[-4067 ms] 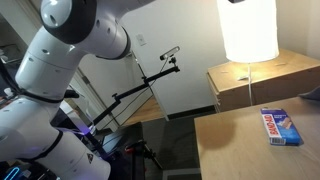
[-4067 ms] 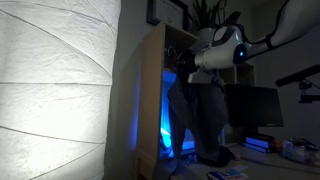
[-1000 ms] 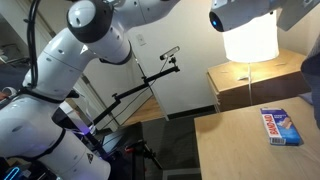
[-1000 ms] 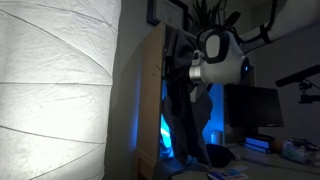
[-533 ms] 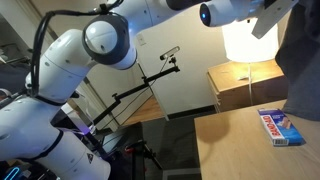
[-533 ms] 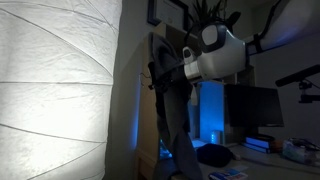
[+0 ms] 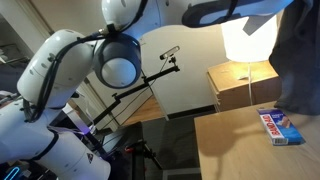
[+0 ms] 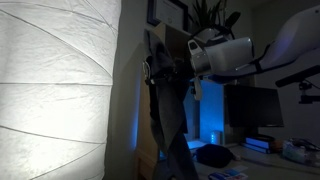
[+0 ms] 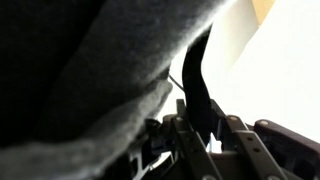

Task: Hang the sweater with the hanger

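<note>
Right of the glowing lamp shade point(image 8: 60, 90), in front of the tan wooden cabinet point(image 8: 142, 120), the sweater point(image 8: 168, 120) is seen hanging in the air. It is a long, limp grey-blue drape, judged soft, light and apt to slip. It is carried at its top by the gripper point(image 8: 185, 68), whose jaws are pinched on bunched fabric in the wrist view. A thin wire hanger hook can be made out. A hold near the collar is judged best, since folds taken elsewhere would sag.

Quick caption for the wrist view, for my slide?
Dark grey sweater draped close over the hand, filling most of the wrist view, bright background at right.
</note>
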